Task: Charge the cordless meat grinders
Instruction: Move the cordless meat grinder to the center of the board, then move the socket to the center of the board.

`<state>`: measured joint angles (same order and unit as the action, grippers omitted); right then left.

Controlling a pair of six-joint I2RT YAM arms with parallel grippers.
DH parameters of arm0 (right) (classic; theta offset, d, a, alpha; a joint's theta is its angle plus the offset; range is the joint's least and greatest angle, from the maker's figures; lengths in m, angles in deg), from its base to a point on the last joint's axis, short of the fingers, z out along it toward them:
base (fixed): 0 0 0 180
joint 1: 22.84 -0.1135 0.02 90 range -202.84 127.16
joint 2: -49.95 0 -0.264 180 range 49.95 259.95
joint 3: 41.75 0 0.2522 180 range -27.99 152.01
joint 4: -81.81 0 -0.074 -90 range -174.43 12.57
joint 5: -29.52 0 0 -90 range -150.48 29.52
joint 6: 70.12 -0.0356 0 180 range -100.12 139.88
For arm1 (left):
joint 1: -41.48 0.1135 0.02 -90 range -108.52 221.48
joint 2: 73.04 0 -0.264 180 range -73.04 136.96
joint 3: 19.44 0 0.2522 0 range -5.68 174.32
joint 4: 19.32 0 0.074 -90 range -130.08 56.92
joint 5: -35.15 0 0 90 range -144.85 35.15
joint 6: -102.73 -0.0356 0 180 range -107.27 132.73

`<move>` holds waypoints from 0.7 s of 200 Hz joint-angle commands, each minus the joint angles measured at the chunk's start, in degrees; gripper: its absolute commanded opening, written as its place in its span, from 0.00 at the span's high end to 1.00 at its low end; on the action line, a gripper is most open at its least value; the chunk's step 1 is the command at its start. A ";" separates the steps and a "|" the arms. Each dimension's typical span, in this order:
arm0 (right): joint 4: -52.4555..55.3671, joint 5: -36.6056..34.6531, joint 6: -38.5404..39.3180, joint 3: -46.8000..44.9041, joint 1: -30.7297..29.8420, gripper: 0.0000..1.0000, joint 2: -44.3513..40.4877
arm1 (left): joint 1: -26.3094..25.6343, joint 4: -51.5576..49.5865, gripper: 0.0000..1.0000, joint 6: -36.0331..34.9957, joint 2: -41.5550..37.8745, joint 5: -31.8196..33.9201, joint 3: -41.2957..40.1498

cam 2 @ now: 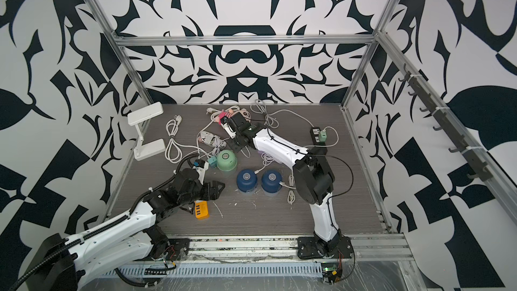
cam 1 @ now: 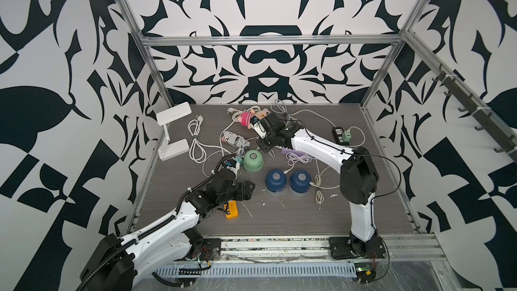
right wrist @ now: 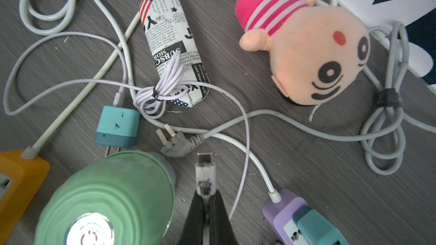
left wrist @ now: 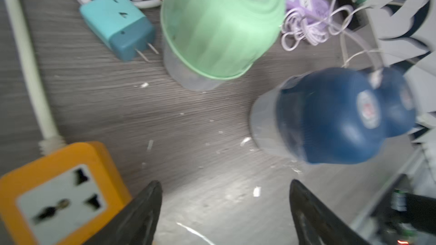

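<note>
Left gripper (left wrist: 225, 186), front-left of table (cam 1: 293, 219), jaws wide, empty. Right gripper (right wrist: 205, 197) pinching white charging plug (right wrist: 204, 175) beside mint grinder (cam 1: 253, 160) (not yet plugged in); blue grinders (cam 1: 275, 180) hookup unclear.

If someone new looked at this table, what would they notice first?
The mint green grinder mid-table, with two dark blue grinders side by side nearer the arms' bases. Farther back a pink plush toy lies among tangled white cables, and the right pincer grips a white plug.
</note>
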<state>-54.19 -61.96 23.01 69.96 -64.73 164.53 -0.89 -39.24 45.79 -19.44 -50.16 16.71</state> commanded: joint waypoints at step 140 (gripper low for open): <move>-0.01 4.19 -2.22 0.70 3.48 1.00 -0.95 | 0.05 -12.59 0.14 12.72 1.92 7.14 0.21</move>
<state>-53.82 -58.53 21.35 69.77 -61.28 164.53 -0.91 -37.51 52.13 -14.74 -49.20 16.89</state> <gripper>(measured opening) 0.067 0.857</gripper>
